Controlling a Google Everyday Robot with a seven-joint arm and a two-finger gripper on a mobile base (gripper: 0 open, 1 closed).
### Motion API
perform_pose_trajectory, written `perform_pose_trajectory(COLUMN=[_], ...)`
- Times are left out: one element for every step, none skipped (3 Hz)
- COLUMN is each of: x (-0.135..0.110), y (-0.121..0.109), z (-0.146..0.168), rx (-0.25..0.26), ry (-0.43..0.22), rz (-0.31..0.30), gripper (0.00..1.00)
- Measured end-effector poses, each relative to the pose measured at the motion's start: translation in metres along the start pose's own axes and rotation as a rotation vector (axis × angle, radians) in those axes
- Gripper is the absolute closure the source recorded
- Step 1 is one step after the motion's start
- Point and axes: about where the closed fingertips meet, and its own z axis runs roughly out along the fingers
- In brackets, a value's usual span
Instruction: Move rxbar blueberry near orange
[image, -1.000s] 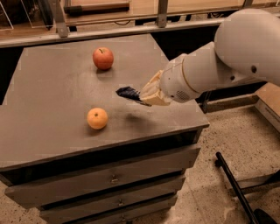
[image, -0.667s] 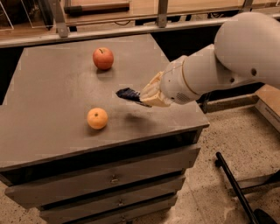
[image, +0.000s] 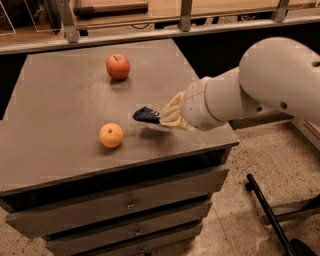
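Count on the cabinet top (image: 60, 110): one rxbar blueberry (image: 146, 115), one orange (image: 111, 135), one red apple (image: 118, 67). Two fruits, one bar, nothing doubled.

One arm (image: 270, 85), white and bulky, reaches in from the right side. One gripper (image: 162, 118) at its tip, over the right-front part of the top.

Gripper: the cream-coloured fingers (image: 172, 111) are drawn together and clamped on the right end of the bar. No gap shows between them beyond the wrapper's thickness. Only the left, dark navy end of the bar sticks out, pointing left toward the middle of the top.

Bar: held roughly level, with a shadow on the surface just below it. It appears lifted slightly clear of the top, touching nothing but the gripper.

Orange: sits on the surface to the left of the bar and a little nearer the front edge, near the bar's free end but apart from it.

Apple: toward the back of the top, well apart from both the orange and the bar.

Drawers (image: 130, 204) are stacked under the top. A black rod (image: 267, 212) lies on the speckled floor at right.
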Motion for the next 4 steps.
perform_pose_trajectory(x=[0.002,-0.002,-0.007,-0.011], y=[0.005,0.009,0.013,0.016], z=[0.006,0.011,0.016,0.022], rx=[-0.008,-0.024,-0.041,-0.06], ry=[-0.002,-0.022,-0.045,-0.054], rz=[-0.054,-0.106,-0.15,-0.17], gripper=[1.0,1.0,1.0,0.86])
